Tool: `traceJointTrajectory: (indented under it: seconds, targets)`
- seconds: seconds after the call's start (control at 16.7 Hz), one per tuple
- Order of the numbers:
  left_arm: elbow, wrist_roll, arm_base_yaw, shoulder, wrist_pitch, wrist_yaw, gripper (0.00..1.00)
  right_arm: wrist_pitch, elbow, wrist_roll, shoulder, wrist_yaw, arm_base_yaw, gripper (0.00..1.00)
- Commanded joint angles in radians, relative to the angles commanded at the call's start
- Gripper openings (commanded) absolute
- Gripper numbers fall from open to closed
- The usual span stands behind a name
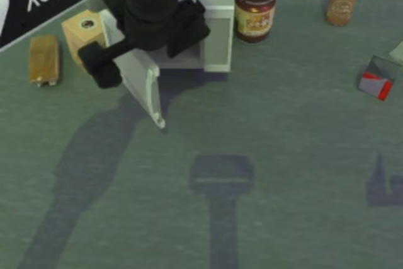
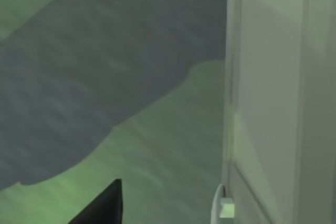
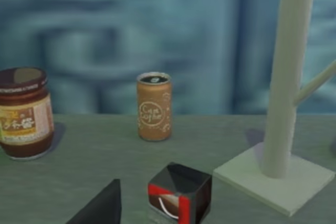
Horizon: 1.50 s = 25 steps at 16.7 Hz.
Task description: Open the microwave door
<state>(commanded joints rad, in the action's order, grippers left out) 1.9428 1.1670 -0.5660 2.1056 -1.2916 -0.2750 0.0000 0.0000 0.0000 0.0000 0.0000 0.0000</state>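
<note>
Grey-white boxy microwave (image 1: 214, 4): far edge of green table (image 1: 283, 174), left of centre
Silver-white framed microwave door (image 1: 140, 80): swung open, angled outward to the left
Left gripper (image 1: 101, 66): black, against door's outer face; grip cannot tell
Right gripper: out of top view; grip cannot tell

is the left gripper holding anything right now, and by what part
Cannot be told. The left gripper sits against the outer face of the swung-open microwave door, but no view shows its fingers closed on anything. The right arm is out of the top view.
</note>
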Motion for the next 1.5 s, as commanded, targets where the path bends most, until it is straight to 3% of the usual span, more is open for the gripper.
traceJointTrajectory:
  seconds: [0.72, 1.5]
  targets:
    - [0.0, 0.0, 0.0, 0.0, 0.0, 0.0, 0.02, 0.0, 0.0, 0.0, 0.0, 0.0, 0.0, 1.0]
    - [0.022, -0.009, 0.004, 0.027, -0.037, 0.021, 0.0, 0.0, 0.0, 0.0, 0.0, 0.0, 0.0, 1.0]
